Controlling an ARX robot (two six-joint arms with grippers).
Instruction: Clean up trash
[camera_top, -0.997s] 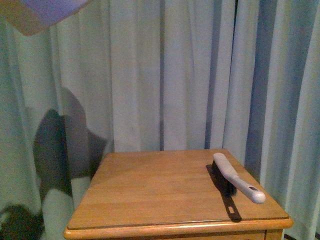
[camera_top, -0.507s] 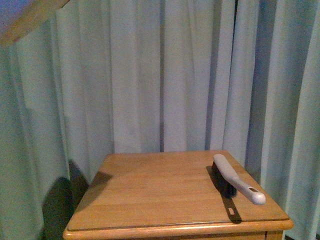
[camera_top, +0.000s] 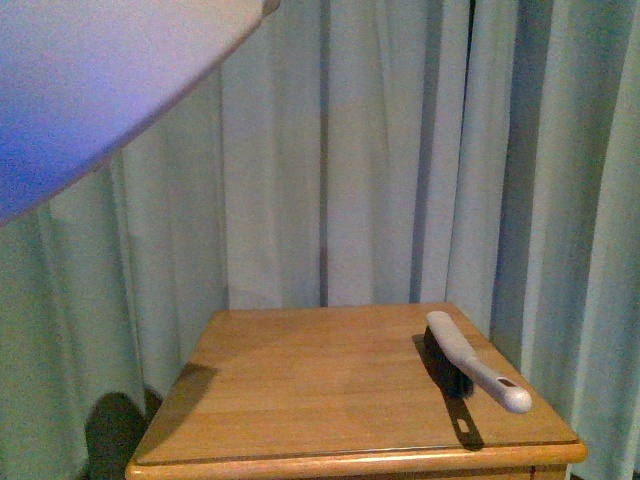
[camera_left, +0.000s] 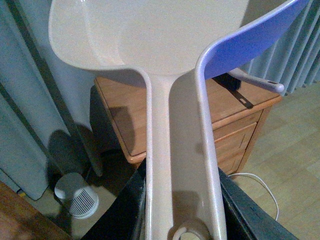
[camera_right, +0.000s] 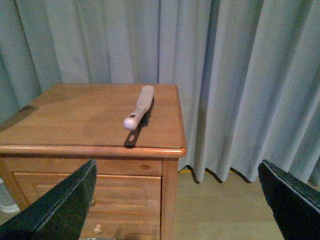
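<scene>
**Wooden worktop with brush, dustpan in our left hand**

Wood worktop (camera_top: 300, 390) is the top of a small drawer cabinet in front of a pale curtain (camera_top: 380, 150). A hand brush (camera_top: 470, 360) lies flat on the worktop's right part, near the right edge. Its white handle points toward the front corner and the dark bristles face down.

Our left hand (camera_left: 182, 210) is clenched on the handle of a dustpan (camera_top: 90, 80), white inside and blue outside. The dustpan is held high in the air, above and to the left of the worktop, touching nothing. In the front view it shows as a blurred shape filling the upper left corner.

Our right hand (camera_right: 177, 200) is released, its jaws wide apart with nothing between them. It hangs in front of the cabinet's right front corner, higher than the worktop and well apart from the brush.

A white cable (camera_left: 260, 185) lies on the floor beside the cabinet.
</scene>
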